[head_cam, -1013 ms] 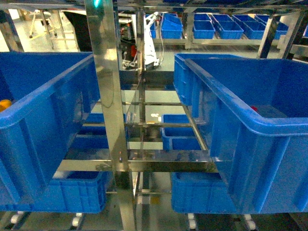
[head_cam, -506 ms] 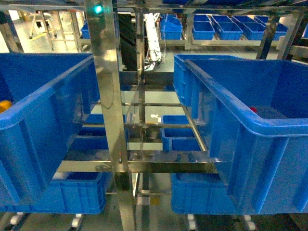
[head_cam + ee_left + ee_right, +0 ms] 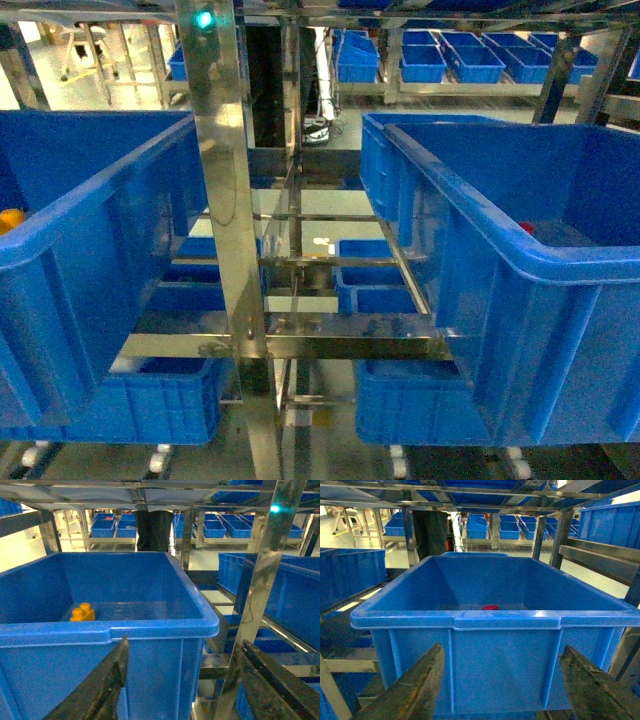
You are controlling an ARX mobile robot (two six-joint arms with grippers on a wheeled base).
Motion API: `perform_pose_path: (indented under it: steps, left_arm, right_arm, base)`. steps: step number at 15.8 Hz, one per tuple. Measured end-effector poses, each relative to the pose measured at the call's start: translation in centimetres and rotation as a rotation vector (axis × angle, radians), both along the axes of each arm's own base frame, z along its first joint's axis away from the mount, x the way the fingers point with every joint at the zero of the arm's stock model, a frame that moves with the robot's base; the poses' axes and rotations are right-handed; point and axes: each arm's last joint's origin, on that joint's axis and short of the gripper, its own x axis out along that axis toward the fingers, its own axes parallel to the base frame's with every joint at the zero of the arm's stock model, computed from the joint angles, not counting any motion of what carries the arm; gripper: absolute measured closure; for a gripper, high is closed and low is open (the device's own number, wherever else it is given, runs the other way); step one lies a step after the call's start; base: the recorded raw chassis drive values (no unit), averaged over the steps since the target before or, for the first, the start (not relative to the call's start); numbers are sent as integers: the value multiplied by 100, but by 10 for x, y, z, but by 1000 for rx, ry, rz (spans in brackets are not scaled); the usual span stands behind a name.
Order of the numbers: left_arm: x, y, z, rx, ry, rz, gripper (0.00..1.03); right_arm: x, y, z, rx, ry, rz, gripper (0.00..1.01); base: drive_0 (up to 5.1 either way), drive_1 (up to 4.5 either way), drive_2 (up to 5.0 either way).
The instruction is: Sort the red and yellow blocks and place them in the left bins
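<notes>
Facing: two large blue tubs on a steel rack, with an upright steel post [image 3: 225, 200] between them in the head view.
Left tub [image 3: 150, 627]: holds the orange-yellow block [image 3: 82, 612], two studs up, on the tub floor toward its far left part; only a sliver of it shows at the left edge of the head view.
Right tub [image 3: 495, 620]: holds the red block [image 3: 490, 607], low on the floor near the far wall, about mid-width; its shape is too small to make out.
Left hand [image 3: 182, 680]: fingers spread wide, empty, just outside the near wall of the left tub and below its rim.
Right hand [image 3: 502, 680]: fingers spread wide, empty, just outside the near wall of the right tub and below its rim.
Key relation: the red block lies beyond and above the right hand, over the near rim and across nearly the full tub depth; the right arm is nearer to it.
Long axis: cannot tell for the red block.
Judgement: yellow looks placed on the left; red is not yet moved.
</notes>
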Motion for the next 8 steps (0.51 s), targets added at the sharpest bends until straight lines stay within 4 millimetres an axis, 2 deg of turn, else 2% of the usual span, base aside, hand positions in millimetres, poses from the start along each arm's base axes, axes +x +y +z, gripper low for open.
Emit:
perform_pose_path:
  steps: [2,4,5,8]
  left_arm:
    - [0,0,0,0,0,0,29]
    - [0,0,0,0,0,0,18]
    - [0,0,0,0,0,0,6]
    - [0,0,0,0,0,0,5]
  right_arm:
    - [0,0,0,0,0,0,26]
    - [0,0,0,0,0,0,15]
    - [0,0,0,0,0,0,3]
    - [0,0,0,0,0,0,3]
  base:
    - [0,0,0]
    - [0,0,0]
    - [0,0,0]
    - [0,0,0]
